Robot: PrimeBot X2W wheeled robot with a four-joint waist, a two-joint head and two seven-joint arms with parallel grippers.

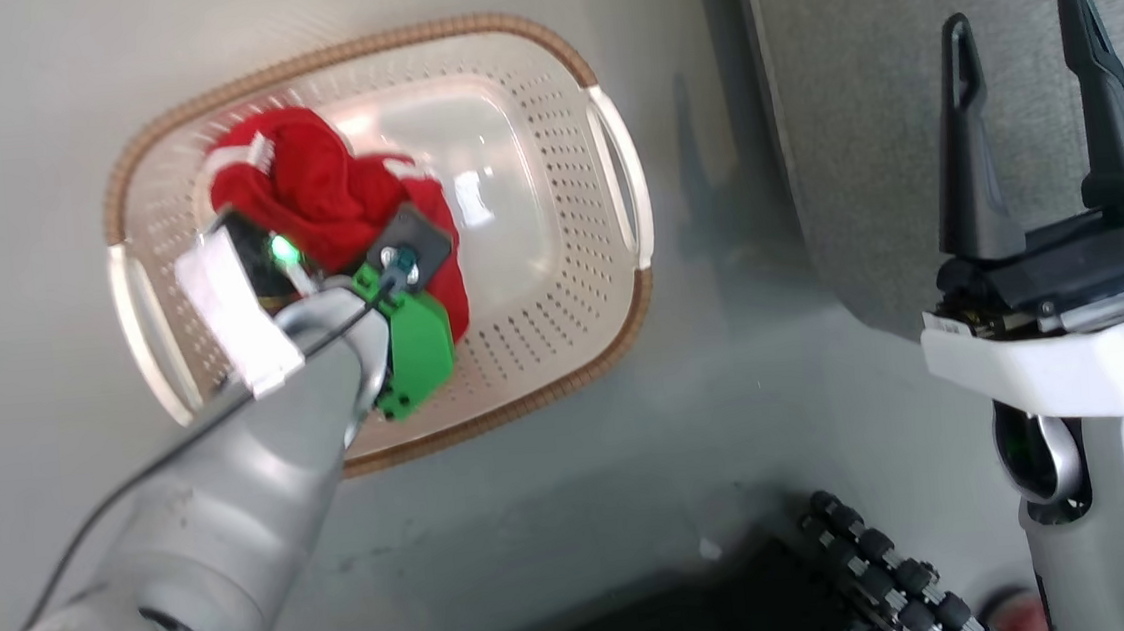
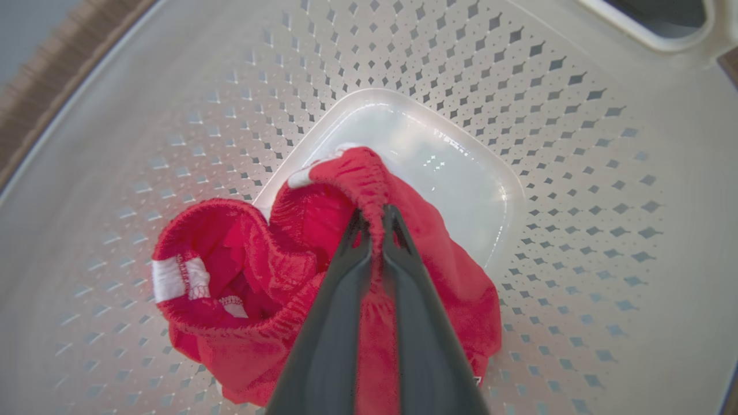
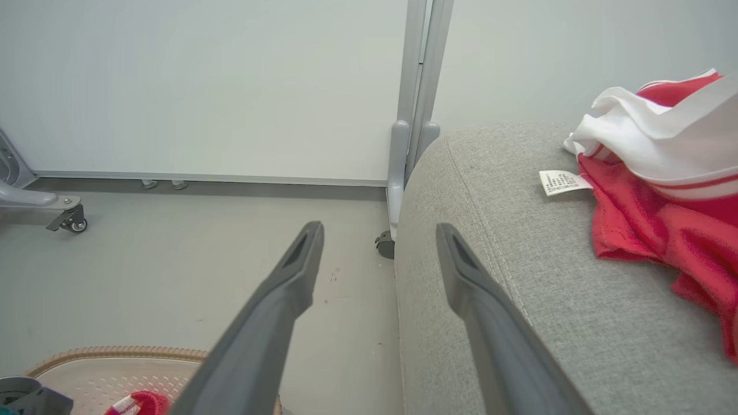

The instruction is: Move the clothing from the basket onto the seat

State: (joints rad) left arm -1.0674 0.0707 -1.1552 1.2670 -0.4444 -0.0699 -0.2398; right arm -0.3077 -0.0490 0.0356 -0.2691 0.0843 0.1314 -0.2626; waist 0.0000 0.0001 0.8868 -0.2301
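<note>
The left hand (image 2: 376,219) pinches the gathered hem of the red piece (image 2: 242,271) inside the basket (image 2: 519,86); soft and light, it should lift limply from that fold. Beyond, the right hand (image 1: 1014,9) hangs spread by the seat (image 3: 519,276), the jersey (image 3: 651,230) lying on it.

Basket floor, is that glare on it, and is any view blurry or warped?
Head view: yes, a pale sheen on the basket floor, near left forearm soft. Left wrist view: same gloss beside the red garment; wide lens bows the walls. Right wrist view: no glare; fingers soft toward the bottom edge.
</note>
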